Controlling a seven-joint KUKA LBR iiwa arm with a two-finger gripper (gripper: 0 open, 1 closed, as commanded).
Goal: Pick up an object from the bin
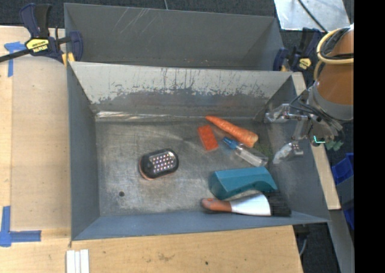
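No item is pinched yet. The things nearest the claw point(282, 133) are a small clear plastic tube with a blue end point(245, 155), lying flat on the floor of the grey metal bin point(174, 94) just left of the claw, and a tapered orange toy carrot point(233, 131), lying slantwise just behind the tube with its thick end towards the claw.

The claw hangs over the bin's sloping right wall. Its two silvery fingers are spread apart with nothing between them. Behind it, the arm's rounded orange cover point(337, 79) stands outside the bin's right rim.

A small orange-red block point(208, 139) lies just left of the carrot. Nearer the front wall sits a teal wedge-shaped block point(242, 181). Touching its front edge is a brush with a white body, orange-brown handle and black bristles point(243, 207), lying along the front wall. A dark oval piece with a dotted face point(159, 163) lies well apart from the rest, on the left half of the floor.
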